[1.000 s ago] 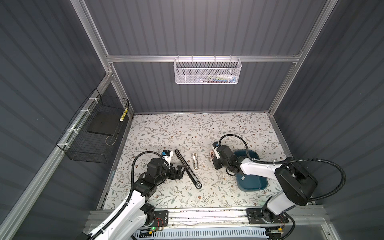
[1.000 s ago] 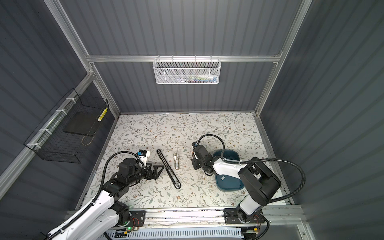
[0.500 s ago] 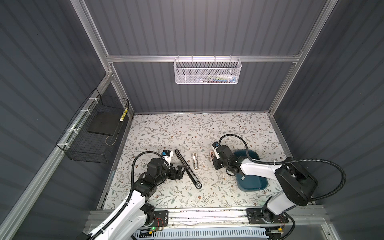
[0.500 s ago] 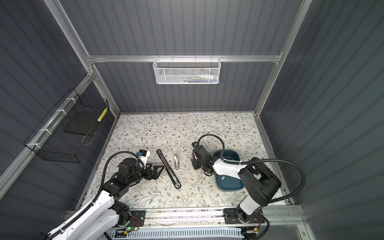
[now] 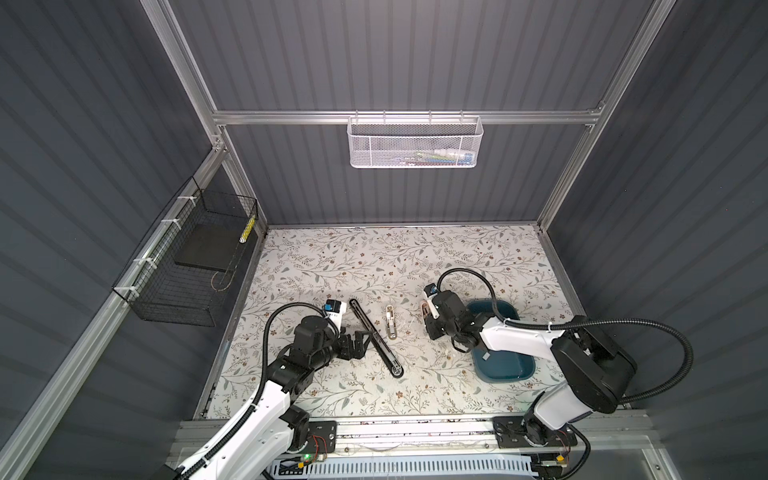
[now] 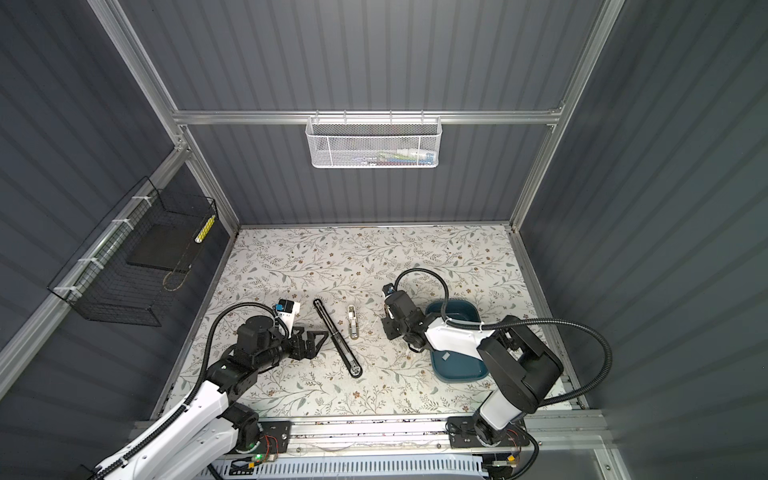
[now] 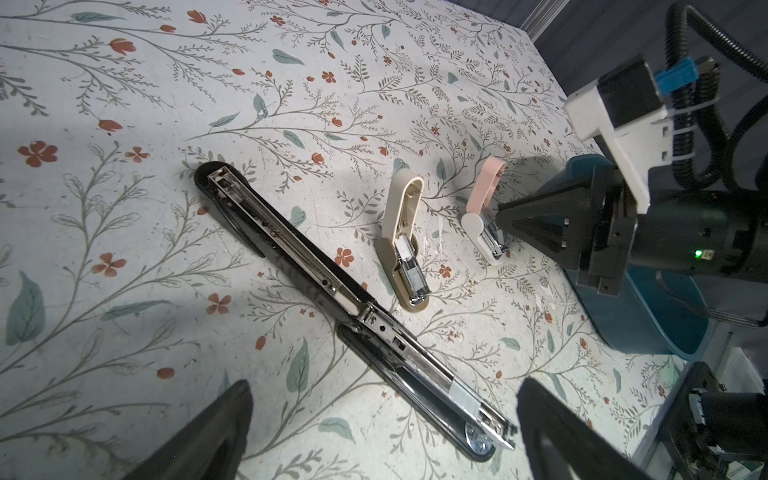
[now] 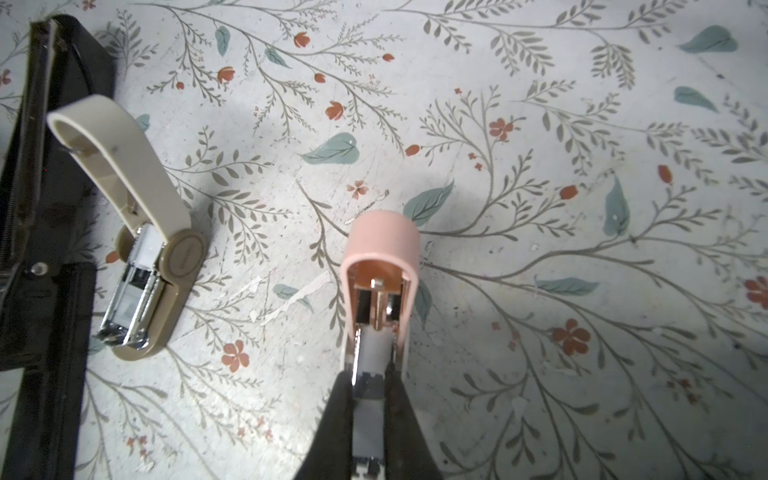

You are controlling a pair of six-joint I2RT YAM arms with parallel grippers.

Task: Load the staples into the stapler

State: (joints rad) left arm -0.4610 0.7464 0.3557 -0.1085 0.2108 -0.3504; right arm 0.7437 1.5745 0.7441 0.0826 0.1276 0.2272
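Floral-patterned tabletop (image 5: 374,257) carries the opened staplers. Right tool (image 8: 369,376) is clenched on the staples (image 8: 371,353), a pale silvery strip lying lengthwise in the chrome channel of the pink stapler (image 8: 382,237), right of centre. Strip and stapler both run front to back, with the raised lid toward the back wall. Left tool (image 7: 386,386) gapes released, just beside the long black stapler (image 7: 291,249).

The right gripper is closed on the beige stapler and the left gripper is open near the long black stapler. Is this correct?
No: the right wrist view shows the right gripper closed on the pink stapler. The left gripper is open near the long black stapler.
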